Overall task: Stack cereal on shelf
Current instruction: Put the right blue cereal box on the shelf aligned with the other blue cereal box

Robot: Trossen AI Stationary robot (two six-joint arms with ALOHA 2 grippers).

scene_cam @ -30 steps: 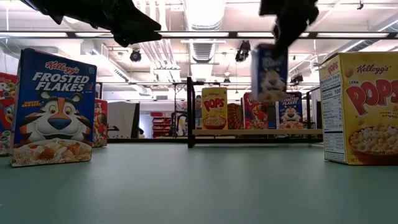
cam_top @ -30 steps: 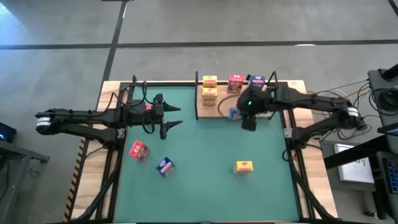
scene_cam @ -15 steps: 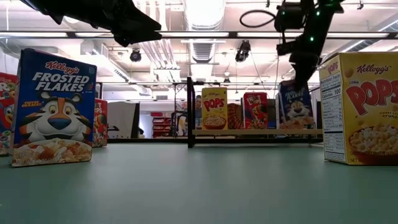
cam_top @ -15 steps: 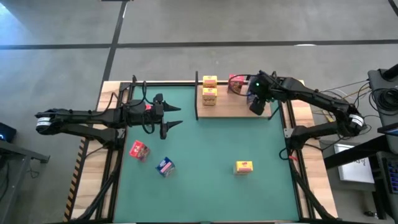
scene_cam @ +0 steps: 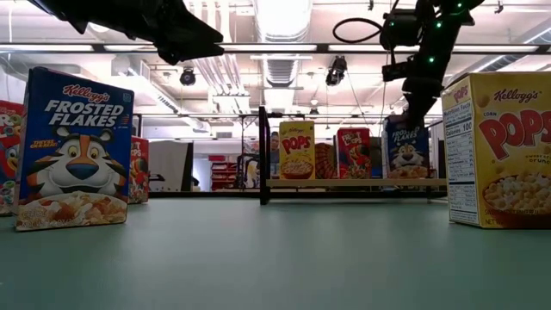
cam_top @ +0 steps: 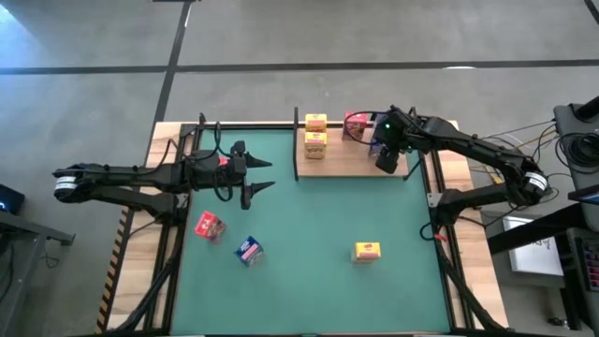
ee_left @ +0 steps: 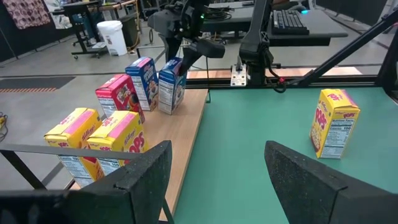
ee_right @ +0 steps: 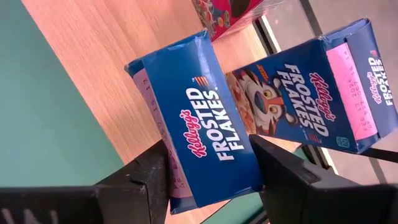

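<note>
Since a second ago: carried blue Frosted Flakes box (ee_right: 205, 118) now down on the shelf (cam_top: 342, 161), no longer hanging in the air in front of it; hardly any shift over the last half second. Sits between the fingers of the right claw (cam_top: 387, 159) at the shelf's right end, fingers close along both sides, just beside a second blue box (ee_right: 311, 93) behind it.

On the shelf: two yellow Corn Pops boxes (cam_top: 315, 134), one red box (cam_top: 355, 124), two blue. On the green surface (cam_top: 309, 271): two red boxes (cam_top: 210, 226), one blue box (cam_top: 248, 250), one yellow box (cam_top: 367, 251), well apart from the shelf. Nine counted with certainty.

Left claw (cam_top: 260, 176) spread wide, above the surface's left part, holding nothing.
</note>
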